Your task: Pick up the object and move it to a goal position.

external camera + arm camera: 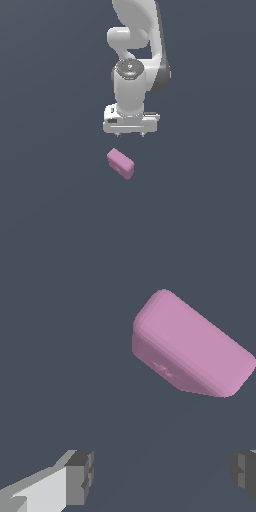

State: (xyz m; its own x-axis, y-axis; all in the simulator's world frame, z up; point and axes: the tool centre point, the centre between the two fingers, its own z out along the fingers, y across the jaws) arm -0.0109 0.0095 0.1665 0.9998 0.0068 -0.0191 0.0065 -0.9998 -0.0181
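Note:
The pink block (120,163) lies on the dark grey floor, turned at an angle. It also shows in the wrist view (192,346), large and apart from the fingers. My white gripper (130,135) hangs above the floor just behind the block in the exterior view, not touching it. In the wrist view the gripper (162,476) is open and empty, with one grey fingertip (80,476) and the other (245,473) far apart. Nothing is between them.
The white arm (135,45) rises behind the gripper in the exterior view. The flat dark grey floor (50,200) spreads all around. No goal marker shows.

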